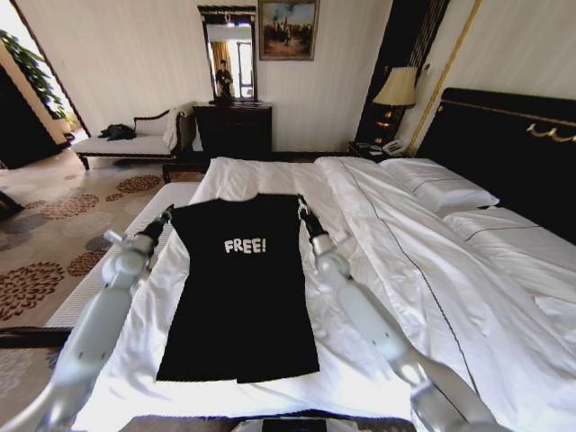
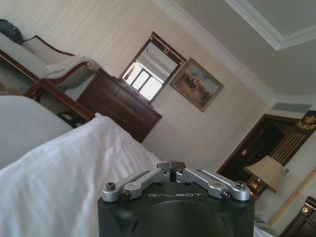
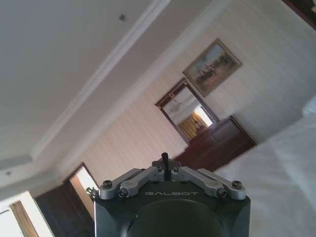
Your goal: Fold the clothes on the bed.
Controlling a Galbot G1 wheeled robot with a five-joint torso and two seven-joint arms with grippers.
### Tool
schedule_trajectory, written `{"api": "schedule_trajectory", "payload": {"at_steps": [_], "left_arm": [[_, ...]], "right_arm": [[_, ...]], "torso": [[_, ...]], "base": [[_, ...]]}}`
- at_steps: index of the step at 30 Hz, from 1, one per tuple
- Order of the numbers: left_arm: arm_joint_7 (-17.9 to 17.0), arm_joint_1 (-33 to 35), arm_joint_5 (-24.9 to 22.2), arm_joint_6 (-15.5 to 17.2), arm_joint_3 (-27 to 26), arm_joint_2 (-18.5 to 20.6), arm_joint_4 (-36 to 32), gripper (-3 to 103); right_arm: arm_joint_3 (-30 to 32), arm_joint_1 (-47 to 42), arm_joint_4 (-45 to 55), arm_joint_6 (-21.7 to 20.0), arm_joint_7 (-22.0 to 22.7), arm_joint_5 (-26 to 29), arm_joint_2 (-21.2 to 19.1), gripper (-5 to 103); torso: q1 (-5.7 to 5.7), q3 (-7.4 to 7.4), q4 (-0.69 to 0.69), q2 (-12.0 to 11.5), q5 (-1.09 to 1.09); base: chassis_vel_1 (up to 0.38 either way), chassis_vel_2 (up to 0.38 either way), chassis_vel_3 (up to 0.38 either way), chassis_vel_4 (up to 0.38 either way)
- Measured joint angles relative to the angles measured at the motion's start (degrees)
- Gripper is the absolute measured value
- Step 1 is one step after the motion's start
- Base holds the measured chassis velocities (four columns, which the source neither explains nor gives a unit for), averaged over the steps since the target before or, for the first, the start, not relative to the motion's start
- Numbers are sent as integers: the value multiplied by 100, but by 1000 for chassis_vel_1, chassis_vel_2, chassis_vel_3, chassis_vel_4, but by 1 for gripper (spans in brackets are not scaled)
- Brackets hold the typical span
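T-shirt's upper part held above bed point(image 1: 432, 270); left gripper point(image 1: 166, 214), right gripper point(image 1: 301, 209) at shoulders, both closed.

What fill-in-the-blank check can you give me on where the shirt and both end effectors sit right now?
1. The white lettering on the black T-shirt reads ____.
2. The T-shirt's upper part is held above the bed's ____ duvet.
3. The left end effector is at the shirt's upper ____ corner.
4. The right end effector is at the opposite upper corner, nearer the ____.

Missing words: FREE!; white; left; pillows
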Motion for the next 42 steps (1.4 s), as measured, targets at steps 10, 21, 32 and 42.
{"api": "schedule_trajectory", "payload": {"at_steps": [10,21,32,42], "left_arm": [[124,1595,471,-5,-228,-380,-1099,0],[183,3436,1316,-74,-755,-519,-1720,0],[119,4602,2000,-86,-927,-394,-1970,0],[39,4927,2528,-144,-749,-165,-1818,0]], "right_arm": [[708,-1770,1027,17,283,-501,-261,1],[858,-3596,1621,45,614,-1136,64,1],[782,-4342,1500,187,606,-1605,297,1],[699,-4591,1442,196,725,-1804,335,1]], "torso": [[-1,-1,-2,0,1],[-1,0,-3,2,0],[0,0,-3,1,-2],[1,1,-4,0,-3]], "base": [[0,0,0,0],[0,0,0,0],[0,0,0,0],[0,0,0,0]]}}
